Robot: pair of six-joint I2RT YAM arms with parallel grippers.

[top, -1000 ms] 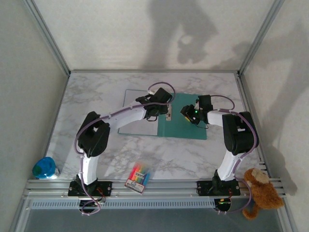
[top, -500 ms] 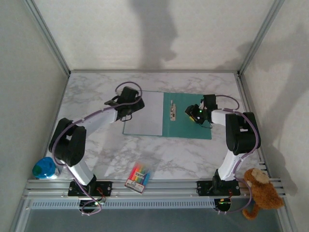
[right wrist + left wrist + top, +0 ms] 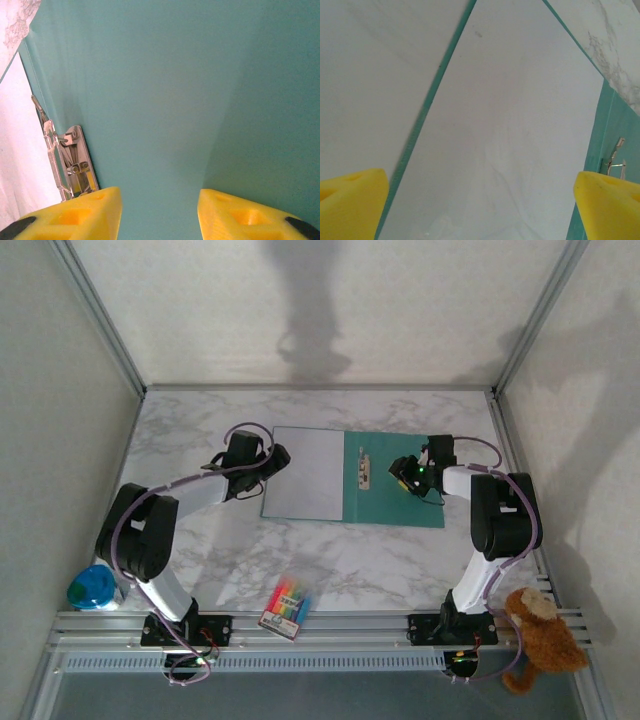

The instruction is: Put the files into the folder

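The teal folder (image 3: 400, 502) lies open and flat at the middle of the table. The files, white sheets (image 3: 305, 472), lie on its left cover, and a metal clip (image 3: 363, 469) sits at the spine. My left gripper (image 3: 279, 456) hovers at the sheets' left edge, open wide. In the left wrist view its yellow fingertips (image 3: 351, 201) stand far apart over the files (image 3: 505, 130), with a thin teal folder edge (image 3: 426, 112) beside them. My right gripper (image 3: 402, 473) is low over the bare right cover (image 3: 190, 80), open, nothing between its fingers (image 3: 80, 215); the clip (image 3: 72, 165) is just to its left.
A packet of coloured pens (image 3: 287, 604) lies near the front edge of the marble table (image 3: 190, 435). A blue object (image 3: 91, 587) sits at the front left, a brown teddy bear (image 3: 540, 633) at the front right. Walls enclose the table on three sides.
My left gripper has swung from the spine clip to the sheets' left edge and opened wide. The folder and my right gripper have shifted slightly right.
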